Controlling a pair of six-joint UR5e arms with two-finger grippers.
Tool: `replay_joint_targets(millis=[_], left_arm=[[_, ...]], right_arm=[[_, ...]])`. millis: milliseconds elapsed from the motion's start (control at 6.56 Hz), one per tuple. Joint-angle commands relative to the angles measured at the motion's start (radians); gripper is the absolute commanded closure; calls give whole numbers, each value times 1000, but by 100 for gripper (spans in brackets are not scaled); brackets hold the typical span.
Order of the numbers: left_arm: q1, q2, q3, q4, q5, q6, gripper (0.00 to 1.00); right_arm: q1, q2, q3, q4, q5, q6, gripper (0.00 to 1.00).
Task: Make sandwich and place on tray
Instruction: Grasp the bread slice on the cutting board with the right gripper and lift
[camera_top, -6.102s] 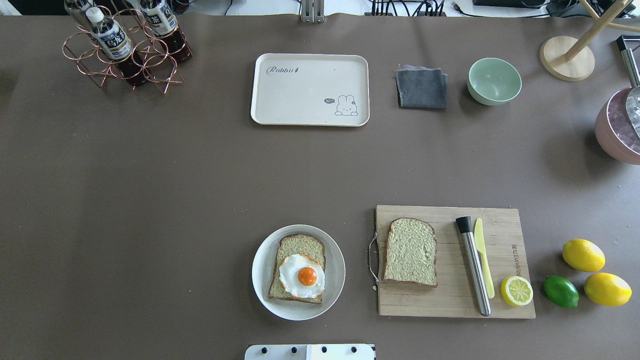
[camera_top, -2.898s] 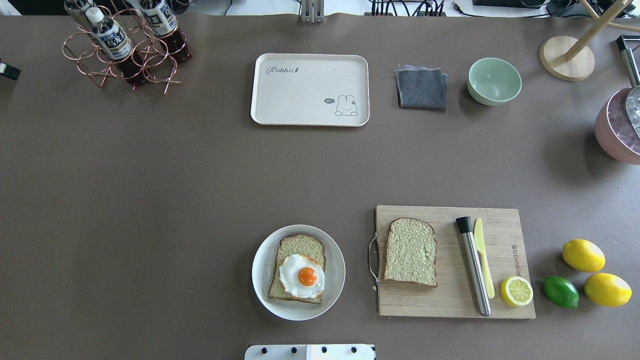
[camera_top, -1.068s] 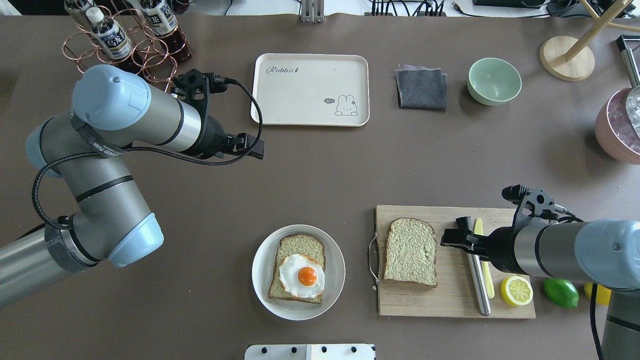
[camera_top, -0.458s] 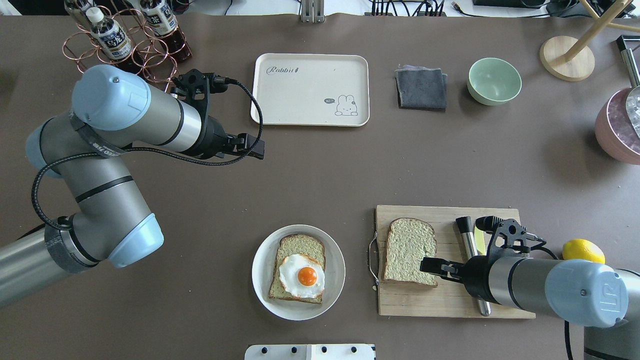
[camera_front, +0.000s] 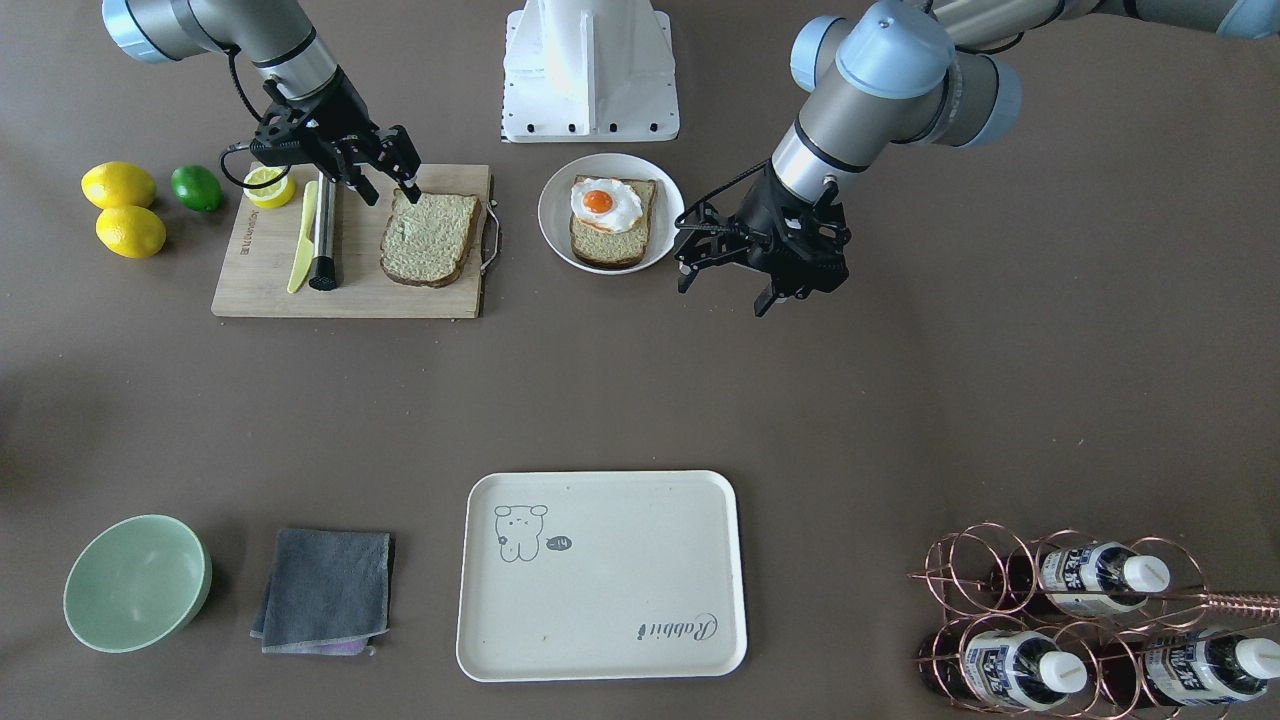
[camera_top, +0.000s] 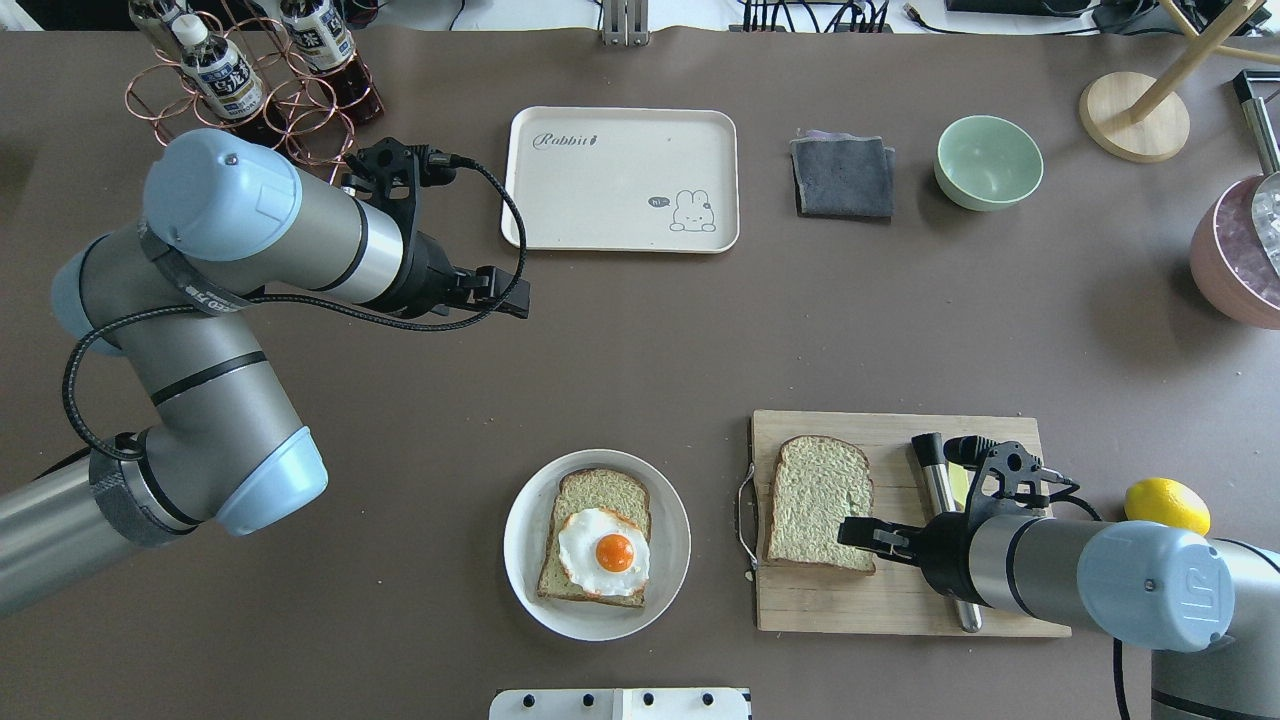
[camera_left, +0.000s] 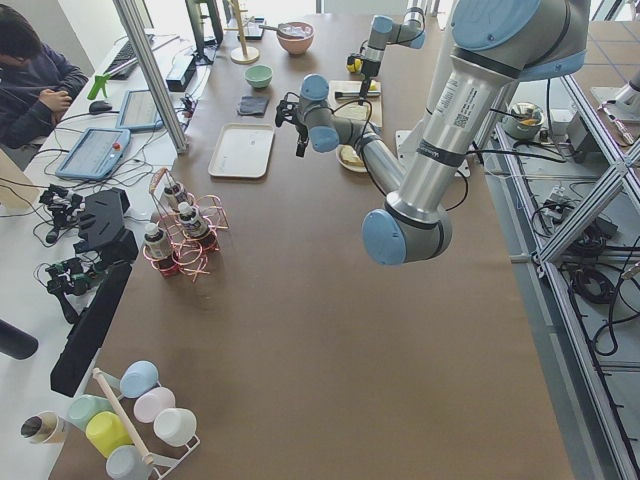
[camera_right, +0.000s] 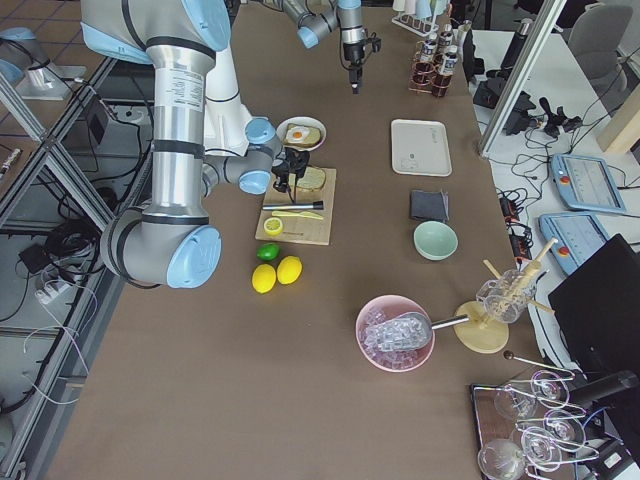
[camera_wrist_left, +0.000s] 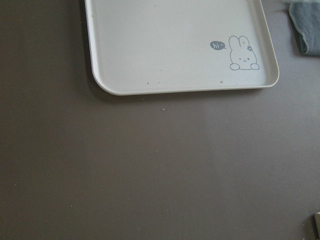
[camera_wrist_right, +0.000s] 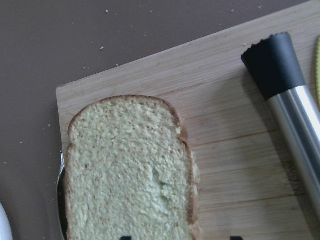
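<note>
Right pincer (camera_front: 390, 193) is hanging with its fingers apart and empty at the robot-side edge of the bare bread slice (camera_front: 430, 238). Its wrist camera is showing the two fingertips, one over the slice and one beyond its edge. Whether they are touching the crust cannot be told. That slice is lying flat on the wooden cutting board (camera_front: 350, 295), alongside a steel rod (camera_front: 323, 235) with a black end, a yellow knife (camera_front: 300, 245) and a lemon half (camera_front: 266, 187). Just beside the board, toward the robot's left, a round white plate (camera_front: 552, 215) is carrying the second slice (camera_front: 612, 245), with the fried egg (camera_front: 603, 203) lying on top of it. The sandwich is thus sitting in two parts. Left pincer (camera_front: 722, 297) is hovering with its fingers spread, gripping nothing, above bare counter (camera_front: 900, 400) near the plate, on the tray's side of it. The tray (camera_front: 600, 575) is resting at the counter's far side, well apart from both slices. A grey cloth (camera_front: 325, 588) and a green bowl (camera_front: 135, 583) are sitting beside it.
</note>
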Motion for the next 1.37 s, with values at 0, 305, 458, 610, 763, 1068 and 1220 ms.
replay_joint_targets(millis=[0,305,458,610,763,1068,1220], left_arm=[[0,-2,-2,0,2,-2,1],[-2,-2,-3,0,2,-2,1],[0,-2,-3,0,0,-2,1],[0,-3,-3,0,0,0,1],[0,-8,-3,0,2,-2,1],[-2,-13,-2,2,2,-2,1],[-2,-13,-2,2,2,-2,1]], right_arm=[[-11,3,-17,3,-15,0,41],[-17,3,-18,3,-16,0,40],[-22,3,-18,3,-18,0,40],[-22,9,-18,3,-18,0,41],[-23,12,-18,1,-19,0,58],[-26,15,-20,1,-20,0,100],[-23,18,-17,1,-21,0,100]])
